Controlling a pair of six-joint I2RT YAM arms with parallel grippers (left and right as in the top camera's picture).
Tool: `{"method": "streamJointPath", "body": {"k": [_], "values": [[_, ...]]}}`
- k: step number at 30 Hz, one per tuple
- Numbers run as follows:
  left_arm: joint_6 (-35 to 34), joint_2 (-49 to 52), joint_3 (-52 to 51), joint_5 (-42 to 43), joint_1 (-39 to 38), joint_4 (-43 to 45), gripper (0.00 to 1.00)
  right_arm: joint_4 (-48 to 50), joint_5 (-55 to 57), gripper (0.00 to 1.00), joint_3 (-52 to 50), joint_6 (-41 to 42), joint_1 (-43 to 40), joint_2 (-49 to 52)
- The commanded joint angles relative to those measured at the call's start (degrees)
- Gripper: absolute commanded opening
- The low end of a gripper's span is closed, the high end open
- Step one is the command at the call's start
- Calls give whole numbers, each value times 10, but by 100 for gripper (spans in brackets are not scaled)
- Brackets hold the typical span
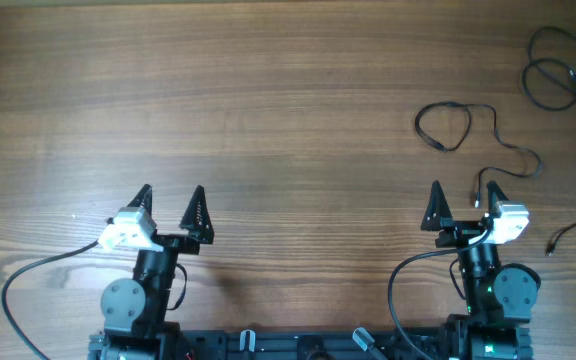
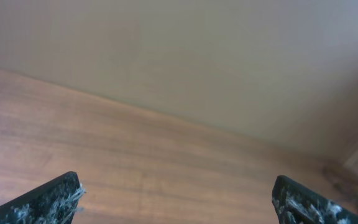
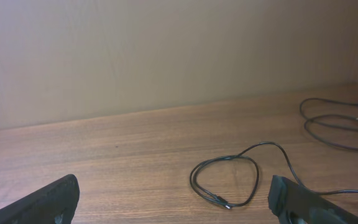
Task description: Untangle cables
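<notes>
Closest under the lens, the left gripper (image 1: 171, 192) sits well to the left of the right gripper (image 1: 464, 190). Both are raised over the near part of the bench (image 1: 268, 90), jaws spread wide with nothing between them. This looks like a ready stance that leaves the wood unobstructed. The loose cables all lie on the right gripper's side. A looped cord (image 1: 418, 124) lies just beyond it, its tail ending close beside the fingers. A second coil (image 1: 530, 80) lies farther beyond and to its right. A third strand (image 1: 568, 232) lies off its right side, running out of frame. None appears to cross another.
</notes>
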Motion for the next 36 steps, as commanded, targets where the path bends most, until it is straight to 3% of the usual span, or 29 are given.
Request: {"method": "streamJointPath", "body": {"k": [1,12,18,36], "values": [[40,-5,-30,5,2,-16,100,3,10,100,-1,-2,2,-6],[65,-5,-30,9,26,-33,100,3,10,100,-1,-2,2,-6],[145,-5,-30,9,27,-33,100,3,10,100,-1,-1,2,-6],[143,-5,-30,11,27,-31,100,3,10,100,-1,-2,2,-6]]}}
